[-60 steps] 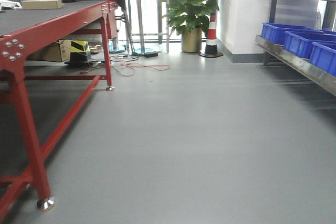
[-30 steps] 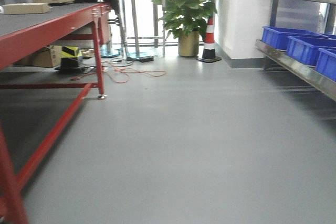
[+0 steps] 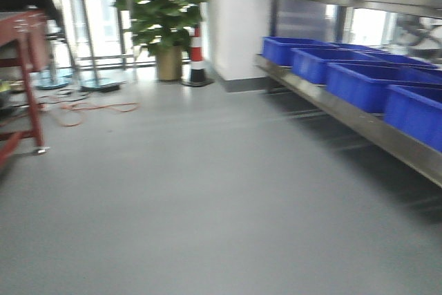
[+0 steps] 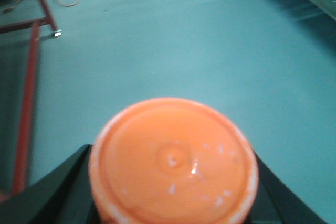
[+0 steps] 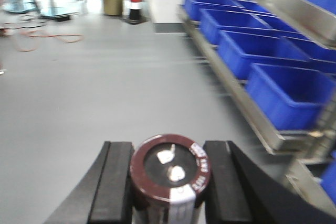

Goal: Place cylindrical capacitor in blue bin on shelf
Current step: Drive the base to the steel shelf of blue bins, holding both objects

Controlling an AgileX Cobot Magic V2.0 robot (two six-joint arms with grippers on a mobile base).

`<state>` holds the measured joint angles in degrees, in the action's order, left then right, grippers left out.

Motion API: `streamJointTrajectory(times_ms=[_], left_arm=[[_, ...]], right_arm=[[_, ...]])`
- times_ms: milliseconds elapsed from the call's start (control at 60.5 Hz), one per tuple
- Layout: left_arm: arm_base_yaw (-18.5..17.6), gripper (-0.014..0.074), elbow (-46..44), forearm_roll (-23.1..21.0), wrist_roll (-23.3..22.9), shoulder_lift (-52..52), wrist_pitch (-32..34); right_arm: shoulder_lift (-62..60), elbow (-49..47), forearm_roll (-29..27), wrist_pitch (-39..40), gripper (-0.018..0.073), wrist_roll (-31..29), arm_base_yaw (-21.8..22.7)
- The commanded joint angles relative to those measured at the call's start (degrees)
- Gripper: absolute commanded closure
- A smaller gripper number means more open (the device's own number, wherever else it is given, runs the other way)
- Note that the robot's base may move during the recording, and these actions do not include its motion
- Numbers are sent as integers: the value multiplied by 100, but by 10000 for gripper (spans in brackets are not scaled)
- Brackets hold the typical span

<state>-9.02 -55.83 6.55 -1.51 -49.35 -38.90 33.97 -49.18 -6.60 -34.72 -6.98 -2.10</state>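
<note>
Operator: Capacitor first. Where is it?

Robot: The cylindrical capacitor (image 5: 169, 174) is in my right gripper (image 5: 168, 184), clamped between the two black fingers (image 5: 113, 184), one pressing on each side. Its end face points at my right wrist camera. I see a maroon rim, two silvery terminals and a pale stripe down the side. It hangs over the grey floor (image 5: 105, 87), not in any bin.

Operator: And the shelf?

Robot: The shelf (image 5: 252, 114) runs along my right side, well apart from the capacitor. Its steel front rail carries a row of blue bins (image 5: 291, 95), and a second steel level sits above them. The front camera shows the same rail (image 3: 345, 112) and the same bins (image 3: 352, 81), though that view is blurred.

Operator: Your left arm?

Robot: My left gripper (image 4: 173, 182) grasps an orange round object (image 4: 173, 161). Its flat circular face fills the wrist view, with a dark finger (image 4: 58, 198) showing at either edge. It too is over bare floor.

Operator: Anything else ahead?

Robot: A potted plant (image 3: 166, 12) stands at the far end, with a red-and-white traffic cone (image 3: 197, 56) just beside it. An orange cable (image 3: 83, 108) lies loose on the floor, and the leg of the red-framed table (image 3: 31, 74) shows at the left edge.
</note>
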Motion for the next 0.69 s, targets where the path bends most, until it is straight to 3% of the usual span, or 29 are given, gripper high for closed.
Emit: streamJointTrajectory(times_ms=[0, 678], left_arm=[[-32, 707, -13, -19, -11, 16, 132], [-32, 707, -13, -19, -11, 16, 132]], right_arm=[[-34, -55, 46, 177, 650, -20, -13], [-34, -55, 46, 177, 650, -20, -13]])
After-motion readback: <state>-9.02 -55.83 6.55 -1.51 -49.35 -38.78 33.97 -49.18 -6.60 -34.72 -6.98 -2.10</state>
